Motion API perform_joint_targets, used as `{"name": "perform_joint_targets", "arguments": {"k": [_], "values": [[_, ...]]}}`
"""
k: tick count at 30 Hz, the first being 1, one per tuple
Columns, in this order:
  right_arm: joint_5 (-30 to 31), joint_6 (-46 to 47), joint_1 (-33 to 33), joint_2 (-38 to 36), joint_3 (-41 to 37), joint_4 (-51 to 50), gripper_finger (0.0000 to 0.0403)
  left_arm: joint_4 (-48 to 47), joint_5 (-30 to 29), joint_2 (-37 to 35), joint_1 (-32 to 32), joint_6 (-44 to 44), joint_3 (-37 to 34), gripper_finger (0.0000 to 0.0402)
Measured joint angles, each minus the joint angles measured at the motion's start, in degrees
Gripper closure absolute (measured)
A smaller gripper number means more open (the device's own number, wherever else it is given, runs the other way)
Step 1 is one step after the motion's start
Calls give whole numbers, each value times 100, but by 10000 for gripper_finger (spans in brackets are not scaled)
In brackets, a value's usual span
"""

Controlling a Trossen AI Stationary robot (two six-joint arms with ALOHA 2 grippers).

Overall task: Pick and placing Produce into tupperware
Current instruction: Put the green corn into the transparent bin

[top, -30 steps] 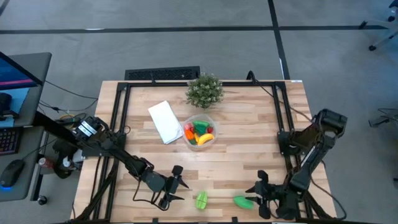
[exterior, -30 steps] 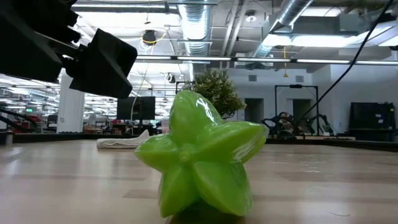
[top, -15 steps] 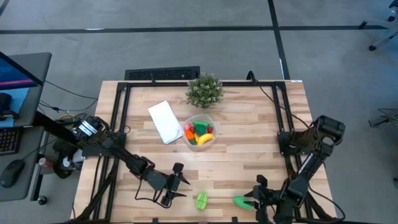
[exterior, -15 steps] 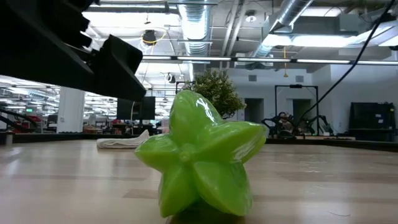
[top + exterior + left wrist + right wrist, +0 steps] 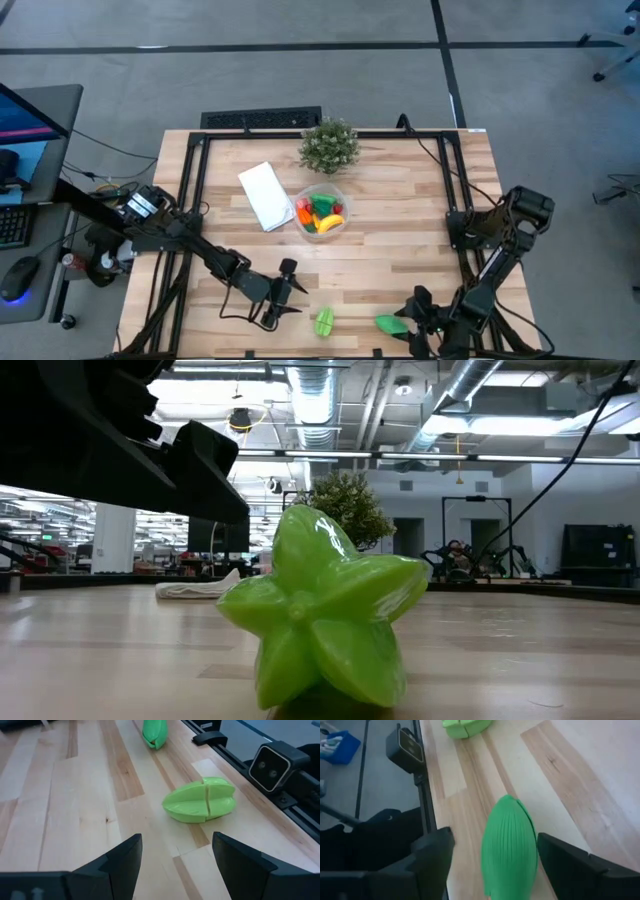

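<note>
The clear round tupperware (image 5: 320, 212) stands mid-table and holds several red, orange, yellow and green produce pieces. Two green pieces lie on the wood by the near edge. One is a star-shaped fruit (image 5: 324, 321) (image 5: 200, 802) (image 5: 320, 620). The other is a ridged oval piece (image 5: 390, 323) (image 5: 510, 847). My left gripper (image 5: 285, 290) (image 5: 175, 865) is open, a little to the left of the star fruit and pointing at it. My right gripper (image 5: 413, 320) (image 5: 495, 840) is open, with a finger on either side of the ridged piece and a gap showing on one side only.
A folded white cloth (image 5: 265, 195) lies left of the tupperware, and a bushy potted plant (image 5: 329, 145) stands behind it. A black frame rail and a small camera box (image 5: 275, 765) run along the near edge beside the green pieces. Bare wood lies between the tupperware and the near edge.
My right arm has sunk and drawn a little toward the table's near edge, and its gripper has rolled. It stays by the ridged green piece, which has kept its place on the table.
</note>
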Motion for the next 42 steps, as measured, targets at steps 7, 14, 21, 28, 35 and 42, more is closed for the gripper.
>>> {"name": "perform_joint_targets", "arguments": {"k": [7, 14, 21, 28, 35, 42], "values": [[-142, -10, -106, 18, 0, 18, 101, 0, -1, 0, 44, 19, -2, 168], [-704, -45, -268, 523, -5, 221, 101, -76, -1, -2, 44, 15, -2, 168], [-800, -56, -341, 624, 0, 335, 101, -87, -4, -2, 44, 12, -4, 168], [-769, -52, -359, 634, 0, 313, 101, -97, -6, -2, 44, 11, -4, 168], [-761, -50, -357, 638, 0, 311, 103, -107, -6, -2, 44, 8, -4, 168], [-737, -55, -359, 645, -2, 261, 149, -136, -6, -2, 44, -9, -4, 168]]}}
